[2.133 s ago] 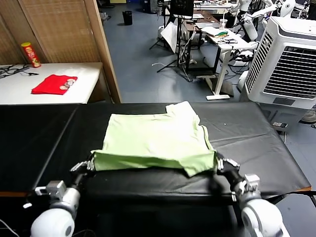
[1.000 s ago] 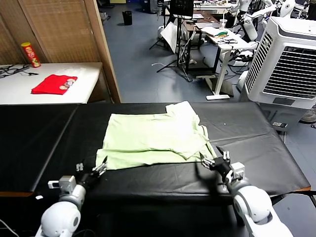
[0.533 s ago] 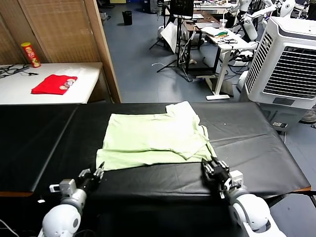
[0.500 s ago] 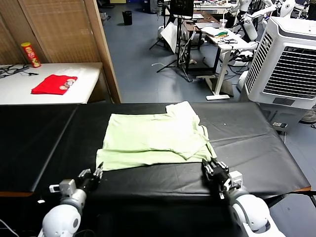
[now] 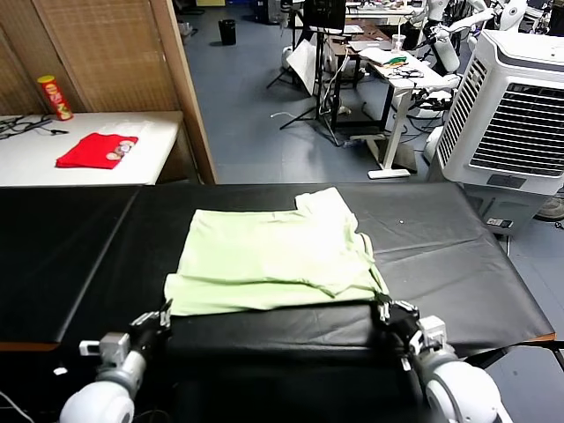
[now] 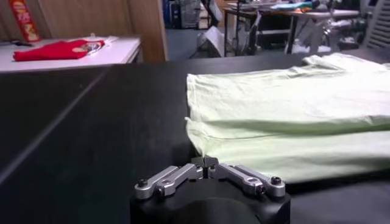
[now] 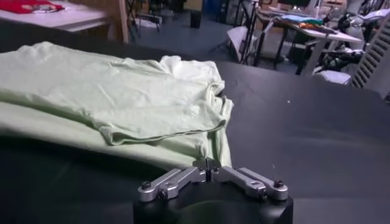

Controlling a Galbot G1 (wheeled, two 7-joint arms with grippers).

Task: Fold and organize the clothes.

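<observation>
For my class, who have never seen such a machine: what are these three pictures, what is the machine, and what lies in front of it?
This is a two-armed robot. One picture looks down from its head; the other two come from cameras on its wrists. On the black table lies a pale green T-shirt, partly folded. The left pincer is shut on the shirt's near left corner. The right pincer is at the near right corner, its fingers together on the cloth. Behind, on a white side table, lie a red folded garment and a snack can.
</observation>
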